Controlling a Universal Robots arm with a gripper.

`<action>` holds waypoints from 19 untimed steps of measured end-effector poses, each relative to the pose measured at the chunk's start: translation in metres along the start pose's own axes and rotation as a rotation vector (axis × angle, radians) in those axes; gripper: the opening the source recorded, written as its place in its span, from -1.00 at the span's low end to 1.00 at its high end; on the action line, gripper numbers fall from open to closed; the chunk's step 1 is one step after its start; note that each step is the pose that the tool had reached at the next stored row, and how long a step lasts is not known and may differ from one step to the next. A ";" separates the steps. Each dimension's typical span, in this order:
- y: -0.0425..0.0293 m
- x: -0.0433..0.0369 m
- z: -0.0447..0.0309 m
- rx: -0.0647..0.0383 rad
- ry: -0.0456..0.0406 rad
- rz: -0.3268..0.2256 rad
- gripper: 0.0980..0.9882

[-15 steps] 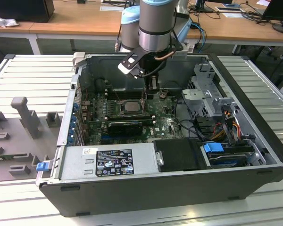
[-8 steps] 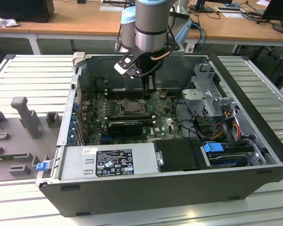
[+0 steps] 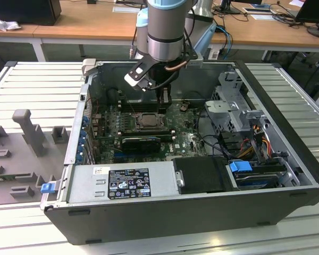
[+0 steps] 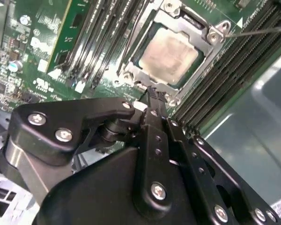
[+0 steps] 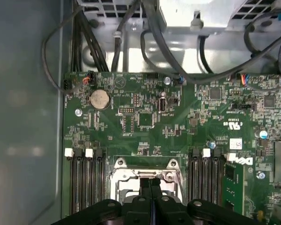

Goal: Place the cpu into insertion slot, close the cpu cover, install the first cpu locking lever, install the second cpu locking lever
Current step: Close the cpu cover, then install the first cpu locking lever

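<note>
The cpu [image 4: 168, 56] lies flat in the insertion slot [image 3: 149, 121], its silvery top showing through the window of the cpu cover [image 4: 155, 80]. The cover is down over it. My gripper [image 4: 153, 93] is shut with nothing between its black fingers, and the tips hover just at the socket's edge. In the first wrist view the gripper [image 5: 150, 182] stands over the metal socket frame [image 5: 123, 174]. In the exterior view the gripper [image 3: 162, 101] hangs inside the open computer case, just behind the socket. A thin metal lever rod [image 4: 257, 30] runs out from one socket corner.
Long black memory slots [image 4: 225, 79] flank the socket on both sides. A black card [image 3: 141, 142] lies just in front of it. The power supply [image 3: 122, 183], drive cage [image 3: 234, 101] and loose cables [image 5: 145, 37] crowd the case. Grey fixtures [image 3: 26, 127] stand at the exterior view's left.
</note>
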State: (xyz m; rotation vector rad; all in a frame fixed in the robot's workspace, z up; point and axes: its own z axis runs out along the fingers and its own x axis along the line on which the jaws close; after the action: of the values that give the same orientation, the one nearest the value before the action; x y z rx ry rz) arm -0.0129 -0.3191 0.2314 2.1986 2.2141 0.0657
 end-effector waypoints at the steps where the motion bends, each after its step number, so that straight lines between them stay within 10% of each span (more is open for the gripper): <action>1: -0.0050 0.0000 0.0022 0.002 0.0002 -0.004 -0.98; 6: -0.0198 0.0018 0.0035 0.021 0.0003 -0.005 -0.98; 19: -0.0338 0.0023 0.0025 0.022 0.0001 -0.005 -0.98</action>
State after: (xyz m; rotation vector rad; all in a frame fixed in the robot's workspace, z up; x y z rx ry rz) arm -0.0466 -0.3170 0.2275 2.2039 2.2310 0.0418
